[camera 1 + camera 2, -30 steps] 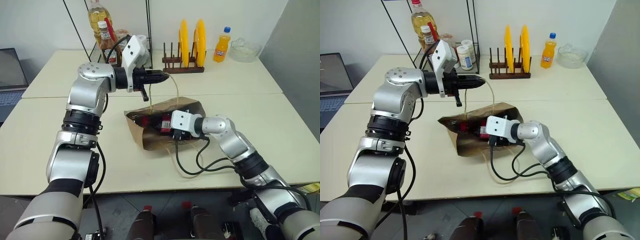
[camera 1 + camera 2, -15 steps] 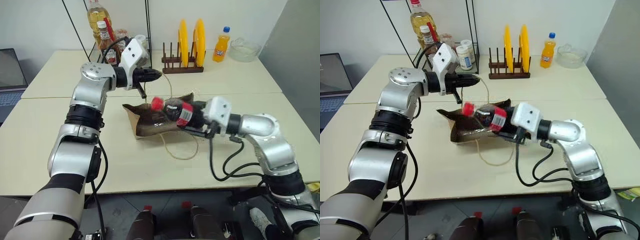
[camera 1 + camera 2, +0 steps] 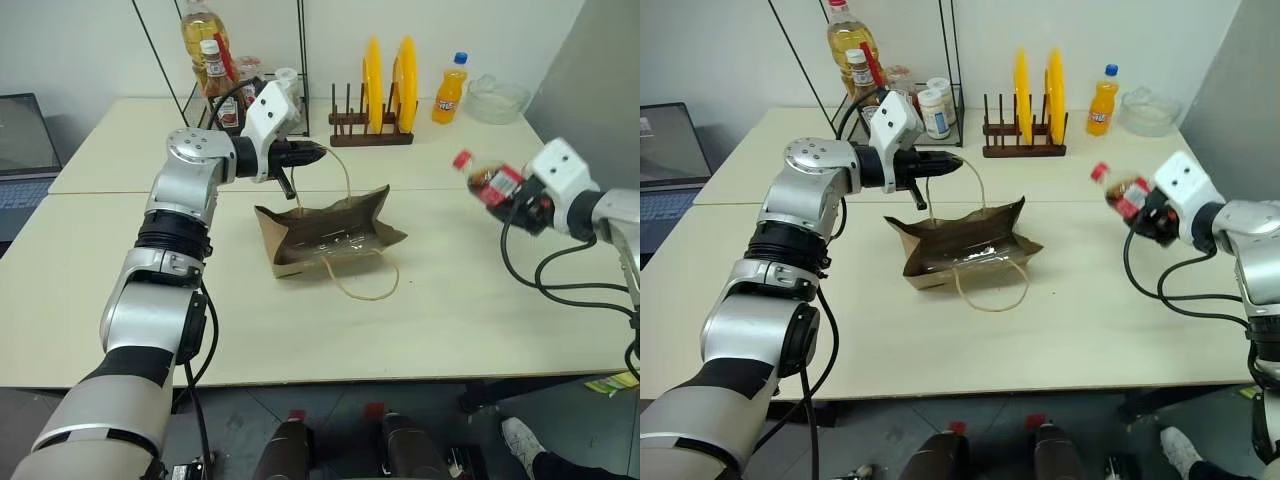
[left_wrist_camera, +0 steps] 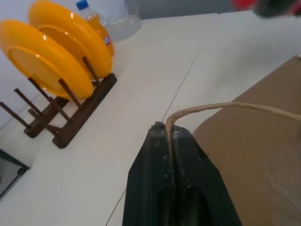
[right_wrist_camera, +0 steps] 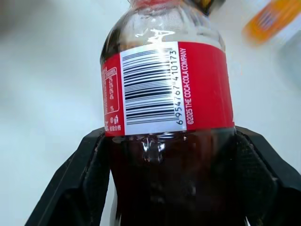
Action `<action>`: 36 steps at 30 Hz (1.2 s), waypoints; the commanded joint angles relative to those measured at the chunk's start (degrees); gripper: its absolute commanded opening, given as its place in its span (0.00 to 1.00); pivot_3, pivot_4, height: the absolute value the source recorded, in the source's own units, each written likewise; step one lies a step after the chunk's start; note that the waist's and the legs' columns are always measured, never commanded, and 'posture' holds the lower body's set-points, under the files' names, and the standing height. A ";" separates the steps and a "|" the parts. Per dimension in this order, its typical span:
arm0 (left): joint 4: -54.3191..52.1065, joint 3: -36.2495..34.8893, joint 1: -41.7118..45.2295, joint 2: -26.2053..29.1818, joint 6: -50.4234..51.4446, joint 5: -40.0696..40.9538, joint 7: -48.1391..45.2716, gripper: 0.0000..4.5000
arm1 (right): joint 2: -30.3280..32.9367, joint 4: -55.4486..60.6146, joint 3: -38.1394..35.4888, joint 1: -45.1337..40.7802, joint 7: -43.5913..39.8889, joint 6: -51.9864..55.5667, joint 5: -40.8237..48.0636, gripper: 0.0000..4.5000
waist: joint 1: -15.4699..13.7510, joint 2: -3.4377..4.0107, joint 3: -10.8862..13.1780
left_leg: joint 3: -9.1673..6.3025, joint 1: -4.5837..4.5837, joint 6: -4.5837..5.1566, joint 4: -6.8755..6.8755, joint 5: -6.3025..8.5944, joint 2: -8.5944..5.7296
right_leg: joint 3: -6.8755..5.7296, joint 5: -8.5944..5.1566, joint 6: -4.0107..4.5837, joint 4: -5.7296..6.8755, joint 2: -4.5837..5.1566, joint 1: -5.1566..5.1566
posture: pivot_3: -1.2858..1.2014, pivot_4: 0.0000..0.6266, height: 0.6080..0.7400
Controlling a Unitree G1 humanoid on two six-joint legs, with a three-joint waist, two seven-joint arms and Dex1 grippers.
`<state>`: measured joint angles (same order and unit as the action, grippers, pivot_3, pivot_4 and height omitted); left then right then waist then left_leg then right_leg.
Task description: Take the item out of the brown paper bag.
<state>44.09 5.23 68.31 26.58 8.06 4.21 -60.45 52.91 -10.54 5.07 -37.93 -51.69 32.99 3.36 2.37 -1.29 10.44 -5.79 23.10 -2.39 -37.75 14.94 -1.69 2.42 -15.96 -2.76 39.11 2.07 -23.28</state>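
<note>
The brown paper bag lies on its side in the middle of the table, its mouth toward the front. My left gripper hangs above the bag's back edge, shut on one thin tan loop handle, which arcs down to the bag. The other handle lies slack on the table in front. The item, a small cola bottle with red label and cap, is in the air well to the right of the bag. My right gripper is shut on its lower body, cap pointing left.
At the back stand a wooden rack with yellow plates, an orange soda bottle and a glass bowl. A wire shelf with oil and ketchup bottles is back left. A laptop sits far left.
My right gripper has drawn the cola bottle out of the bag and swung it far to the right and a little up. The bag has settled flatter. The left gripper keeps the handle.
</note>
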 commanded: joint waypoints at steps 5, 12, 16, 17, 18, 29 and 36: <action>-1.95 -1.65 0.77 0.46 -0.75 0.77 0.73 0.00 | -1.93 -10.08 6.12 -5.66 -6.75 -2.50 -2.46 0.71 | 1.05 0.22 0.14 | 0.02 -0.02 -0.01 0.00 0.00 0.03 | 0.03 0.00 -0.01 0.02 -0.01 -0.01 | 0.52 0.24 1.00; -4.30 -2.06 -0.70 1.04 0.16 0.89 1.20 0.00 | -3.34 -17.97 8.41 -8.24 -7.89 -7.22 -5.75 0.78 | 0.85 0.23 0.15 | -0.05 0.00 -0.03 -0.04 -0.01 -0.01 | -0.01 0.01 -0.02 0.01 0.01 0.00 | 0.52 0.24 1.00; -5.29 -2.18 -1.39 1.24 0.43 0.91 1.47 0.00 | -3.36 -18.08 7.12 -8.77 -7.76 -8.52 -5.81 0.99 | 0.83 0.23 0.14 | -0.05 -0.01 -0.03 -0.07 -0.02 -0.01 | 0.00 0.04 -0.06 0.01 0.02 0.01 | 0.52 0.24 1.00; -5.32 -2.25 -1.46 1.27 0.45 0.87 1.71 0.00 | -3.01 -16.67 6.26 -8.48 -8.17 -8.53 -5.13 0.99 | 0.84 0.23 0.14 | -0.05 -0.01 -0.04 -0.07 -0.02 -0.01 | 0.00 0.04 -0.06 0.02 0.01 0.01 | 0.52 0.24 1.00; -5.29 -2.37 -1.52 1.30 0.50 0.87 1.94 0.00 | -2.71 -14.95 5.26 -8.01 -8.32 -8.06 -4.32 0.99 | 0.84 0.24 0.15 | -0.05 -0.01 -0.04 -0.07 -0.02 0.00 | 0.00 0.04 -0.06 0.02 0.01 0.01 | 0.52 0.24 1.00; 5.99 -5.08 0.99 3.22 -1.64 0.31 7.05 0.64 | -7.13 17.26 -8.20 2.44 -0.51 13.25 8.72 1.00 | 0.69 0.24 0.15 | -0.37 0.00 -0.01 -0.10 0.00 0.00 | -0.01 0.05 -0.09 0.05 0.02 0.01 | 0.52 0.24 1.00; 1.03 -6.27 0.12 6.79 1.69 1.43 5.62 0.99 | -12.68 22.04 -13.94 8.07 8.41 13.21 11.16 1.00 | 0.30 0.24 0.15 | -0.37 0.04 -0.02 -0.07 -0.01 -0.03 | -0.03 0.06 -0.10 0.05 0.02 -0.01 | 0.52 0.24 1.00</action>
<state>49.45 0.59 67.57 31.83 8.88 4.39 -54.60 40.69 8.27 -5.77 -29.78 -45.24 46.69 13.08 2.67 -1.05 10.59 -6.16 23.15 -2.40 -37.82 14.93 -1.72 2.38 -15.89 -2.86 39.15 2.09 -23.30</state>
